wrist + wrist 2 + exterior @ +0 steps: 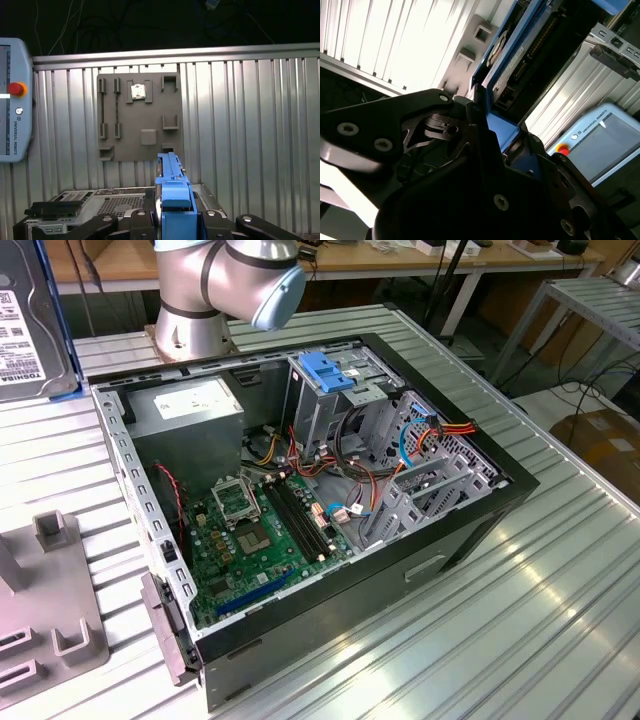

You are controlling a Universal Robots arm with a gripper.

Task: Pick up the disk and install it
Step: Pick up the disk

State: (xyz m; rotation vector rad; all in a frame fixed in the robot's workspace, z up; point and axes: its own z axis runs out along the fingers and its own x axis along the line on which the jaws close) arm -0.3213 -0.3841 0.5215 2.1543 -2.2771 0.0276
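Observation:
The disk hangs in the air at the exterior view's far left, above the ribbed table, with its white label facing the camera and a blue rail along its right edge. In the first wrist view the disk stands edge-on, its blue rail and end tab held between the black fingers of my gripper. The second wrist view has the disk running away from the gripper, which is shut on its blue end.
An open computer case lies on the table, holding a motherboard, a grey power supply and a metal drive cage topped by a blue bracket. A grey fixture plate and a teach pendant lie nearby.

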